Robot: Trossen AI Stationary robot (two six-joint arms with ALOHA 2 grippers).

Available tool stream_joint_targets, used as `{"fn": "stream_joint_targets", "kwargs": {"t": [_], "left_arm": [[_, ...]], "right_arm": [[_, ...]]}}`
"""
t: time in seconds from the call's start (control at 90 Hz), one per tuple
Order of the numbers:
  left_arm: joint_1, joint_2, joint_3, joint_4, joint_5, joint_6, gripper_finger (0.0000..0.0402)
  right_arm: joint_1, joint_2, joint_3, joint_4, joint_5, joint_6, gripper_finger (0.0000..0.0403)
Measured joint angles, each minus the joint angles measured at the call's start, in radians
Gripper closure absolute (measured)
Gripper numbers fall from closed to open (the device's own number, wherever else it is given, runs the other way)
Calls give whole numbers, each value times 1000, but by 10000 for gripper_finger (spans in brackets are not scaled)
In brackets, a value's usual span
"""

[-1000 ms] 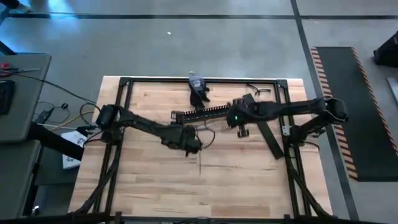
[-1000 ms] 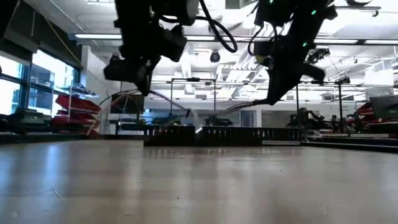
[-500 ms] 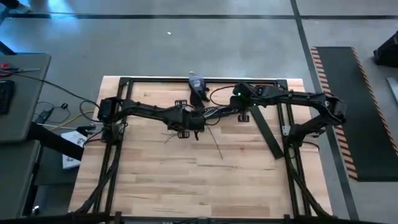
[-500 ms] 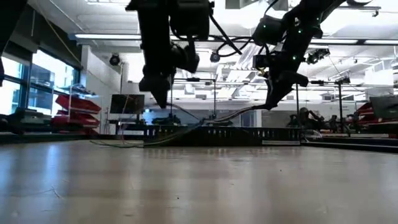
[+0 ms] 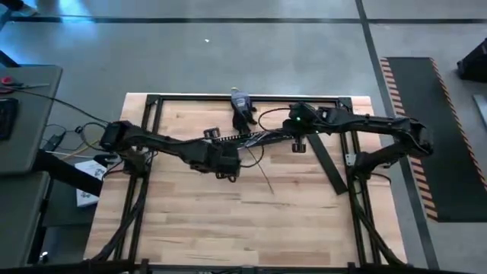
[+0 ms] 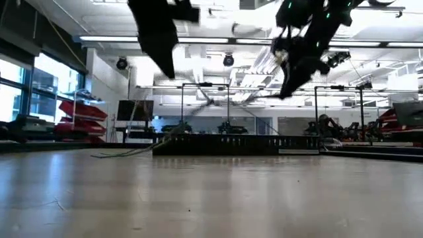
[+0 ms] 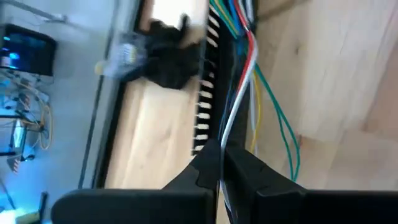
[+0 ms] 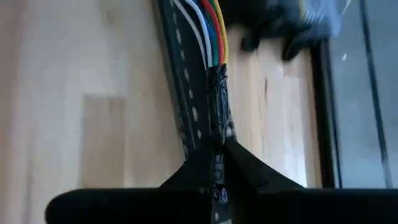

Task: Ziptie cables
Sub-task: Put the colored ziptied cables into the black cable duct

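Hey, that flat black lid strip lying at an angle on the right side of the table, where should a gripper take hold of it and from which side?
Grip the flat black lid strip near its middle, coming straight down from above with the fingers across its narrow width. It lies flat and slanted on the table, so only its long edges offer a pinch. The right gripper is closest, but it is shut on the cables.

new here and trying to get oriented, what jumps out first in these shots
Two dark arms meet over the far middle of the wooden table. The left tool and right tool each pinch the coloured cables, stretched above the black comb-edged duct.
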Motion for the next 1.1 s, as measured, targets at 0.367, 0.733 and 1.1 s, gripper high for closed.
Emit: {"fn": "stream_joint_targets", "kwargs": {"t": [0.367, 0.733, 1.1], "left_arm": [[-200, -113, 2, -3, 242, -218, 401], [-375, -90, 39, -20, 294, -522, 401], [-212, 196, 39, 60, 290, -305, 402]], "right_arm": [[322, -30, 115, 15, -31, 196, 403], [545, 96, 115, 162, 59, 336, 403], [551, 80, -80, -121, -4, 531, 403]]}}
